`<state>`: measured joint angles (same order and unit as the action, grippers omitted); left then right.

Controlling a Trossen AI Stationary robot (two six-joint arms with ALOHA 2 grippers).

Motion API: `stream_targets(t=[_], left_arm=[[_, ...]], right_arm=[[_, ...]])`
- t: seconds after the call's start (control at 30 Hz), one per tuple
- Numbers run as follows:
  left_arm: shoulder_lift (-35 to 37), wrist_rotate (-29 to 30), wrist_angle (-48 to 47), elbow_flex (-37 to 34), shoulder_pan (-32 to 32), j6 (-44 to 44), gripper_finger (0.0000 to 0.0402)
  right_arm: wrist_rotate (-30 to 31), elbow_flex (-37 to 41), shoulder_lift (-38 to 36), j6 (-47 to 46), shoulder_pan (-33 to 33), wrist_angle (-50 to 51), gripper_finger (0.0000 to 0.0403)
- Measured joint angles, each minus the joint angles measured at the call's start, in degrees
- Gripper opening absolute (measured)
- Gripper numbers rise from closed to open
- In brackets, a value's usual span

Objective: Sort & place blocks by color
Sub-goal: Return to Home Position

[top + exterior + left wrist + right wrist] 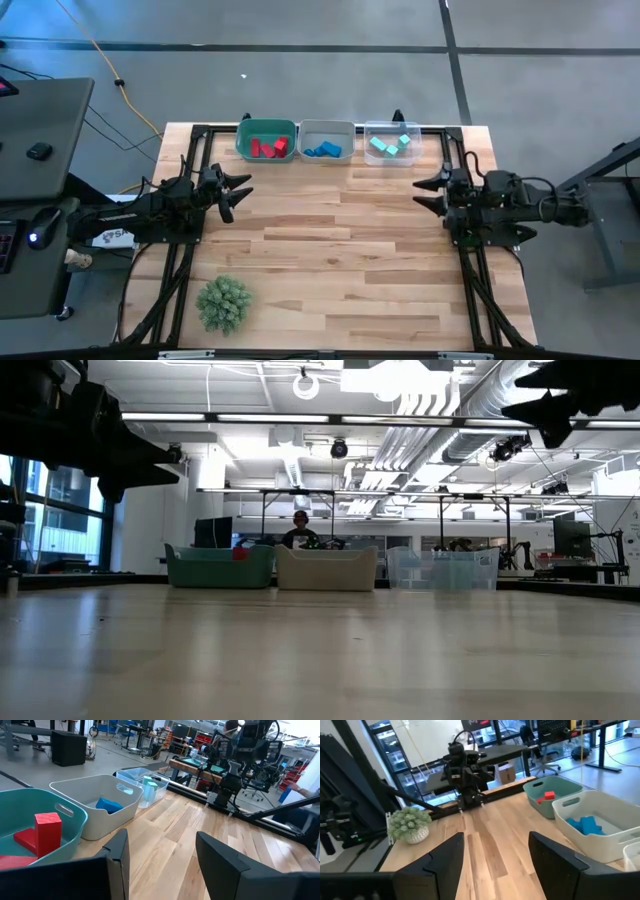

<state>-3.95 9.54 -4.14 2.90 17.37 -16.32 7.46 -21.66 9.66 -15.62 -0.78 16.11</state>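
Red blocks (268, 148) lie in the green bin (245, 140), blue blocks (324, 151) in the white bin (327, 127), and teal blocks (390, 146) in the clear bin (392, 160), all at the table's far edge. The red blocks (44, 834) and the blue blocks (109, 804) also show in the left wrist view. My left gripper (241, 192) is open and empty above the table's left side. My right gripper (424, 192) is open and empty above the right side. Both hang clear of the wood in the low view.
A green spiky plant-like ball (223, 304) sits near the table's front left corner. A black frame (190, 140) runs along the table's left, right and far edges. The bare wood (330, 240) lies between the two grippers.
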Motion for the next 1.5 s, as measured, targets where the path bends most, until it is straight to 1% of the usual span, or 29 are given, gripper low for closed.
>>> stream_targets(t=[0.2,0.43,0.63,0.83,1.03,1.5], left_arm=[[0.00,0.07,0.00,0.00,0.00,0.00,0.0147],[0.00,0.07,0.00,0.00,0.00,0.00,0.0147],[0.00,0.07,0.00,0.00,0.00,0.00,0.0147],[-0.01,0.07,0.00,0.00,0.00,0.00,0.0147],[-0.02,0.07,0.02,0.00,0.00,0.00,0.0147],[-0.02,0.04,0.01,0.00,0.00,0.00,0.0147]], right_arm=[[-0.55,4.27,-4.24,0.36,-1.25,-1.61,0.0213],[-2.55,10.67,-7.44,-0.02,-2.30,-8.30,0.0213],[-3.99,15.35,-9.37,-2.23,-2.45,-10.41,0.0213],[-4.67,19.20,-9.42,-5.16,-2.45,-12.32,0.0213],[-4.04,21.02,-9.28,-5.22,-2.51,-17.44,0.0213],[-4.48,21.04,-9.27,-4.93,-2.51,-17.39,0.0213]])
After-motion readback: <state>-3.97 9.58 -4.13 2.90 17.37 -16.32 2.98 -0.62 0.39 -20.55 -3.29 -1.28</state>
